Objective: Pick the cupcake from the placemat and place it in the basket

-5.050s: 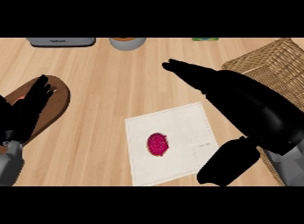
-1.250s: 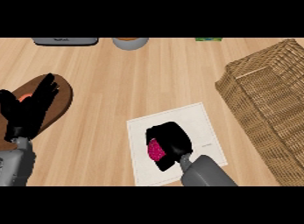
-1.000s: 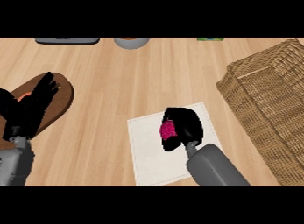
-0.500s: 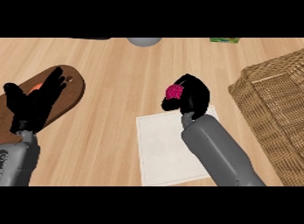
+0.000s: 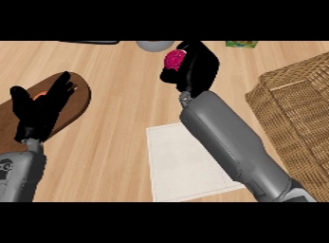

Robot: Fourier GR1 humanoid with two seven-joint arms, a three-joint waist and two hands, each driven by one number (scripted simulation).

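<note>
My right hand [image 5: 197,70] is raised over the counter near the far edge, its fingers curled round the pink cupcake [image 5: 173,60], of which only the top shows. The white placemat [image 5: 187,161] lies bare below, partly hidden by my right forearm. The wicker basket [image 5: 306,109] stands at the right, well apart from the hand. My left hand [image 5: 41,107] rests open at the left, fingers up, over a brown oval board.
A brown oval board [image 5: 13,121] with something small and orange on it lies at the left. At the far edge are a grey round object [image 5: 155,45], a green item [image 5: 242,43] and a dark flat thing [image 5: 90,42].
My right hand closed on the cupcake on the placemat and lifted it up and away toward the far edge. The placemat now lies bare. The left hand stayed put.
</note>
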